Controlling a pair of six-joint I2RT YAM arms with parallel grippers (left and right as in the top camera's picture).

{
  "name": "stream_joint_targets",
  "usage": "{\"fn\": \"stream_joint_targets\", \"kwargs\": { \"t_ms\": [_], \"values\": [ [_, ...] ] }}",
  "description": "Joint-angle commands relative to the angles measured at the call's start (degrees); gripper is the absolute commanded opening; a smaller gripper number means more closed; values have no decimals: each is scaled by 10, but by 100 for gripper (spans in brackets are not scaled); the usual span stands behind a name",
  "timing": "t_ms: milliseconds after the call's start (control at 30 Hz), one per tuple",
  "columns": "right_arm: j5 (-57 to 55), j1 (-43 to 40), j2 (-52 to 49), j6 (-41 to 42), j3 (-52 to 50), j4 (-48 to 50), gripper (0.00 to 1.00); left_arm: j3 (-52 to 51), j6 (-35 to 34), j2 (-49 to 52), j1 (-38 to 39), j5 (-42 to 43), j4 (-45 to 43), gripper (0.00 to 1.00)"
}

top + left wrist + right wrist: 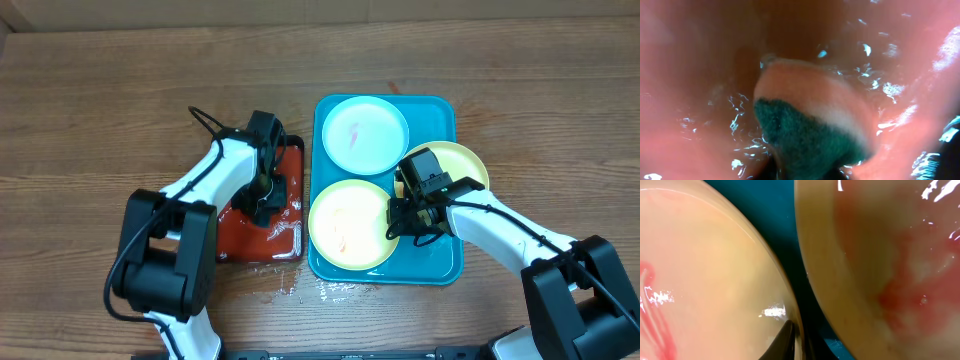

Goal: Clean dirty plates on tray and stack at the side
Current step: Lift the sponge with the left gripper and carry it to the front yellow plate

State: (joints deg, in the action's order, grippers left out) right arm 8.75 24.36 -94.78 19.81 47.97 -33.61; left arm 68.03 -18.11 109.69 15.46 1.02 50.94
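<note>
Three plates lie on the teal tray (447,268): a mint-rimmed plate (364,134) at the back, a yellow-green plate (347,222) at the front left with orange smears, and a second yellow-green plate (462,163) at the right, partly under my right arm. My right gripper (405,222) is shut on the right rim of the front plate. In the right wrist view the rim (790,305) runs between the fingers (800,340), with the pink-smeared second plate (890,265) alongside and the tray (775,215) between them. My left gripper (262,200) is shut on a green-and-orange sponge (810,125), pressed into the wet red tray.
A smaller black-rimmed red tray (285,240) holding water sits left of the teal tray. Water is spilled on the wooden table (300,285) in front of both trays. Bare wood lies to the far left and right.
</note>
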Motion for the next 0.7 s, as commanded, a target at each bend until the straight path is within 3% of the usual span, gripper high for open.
{"fn": "stream_joint_targets", "kwargs": {
  "t_ms": [0,167,433,667],
  "values": [
    [-12,3,-28,-3,-11,-3,8,-26,1,9,6,17,-7,4],
    [-12,3,-28,-3,-11,-3,8,45,1,8,6,13,65,4],
    [-12,3,-28,-3,-11,-3,8,253,1,8,14,35,203,4],
    [-12,3,-28,-1,-11,-2,8,228,-62,17,80,106,125,4]
  ]
}}
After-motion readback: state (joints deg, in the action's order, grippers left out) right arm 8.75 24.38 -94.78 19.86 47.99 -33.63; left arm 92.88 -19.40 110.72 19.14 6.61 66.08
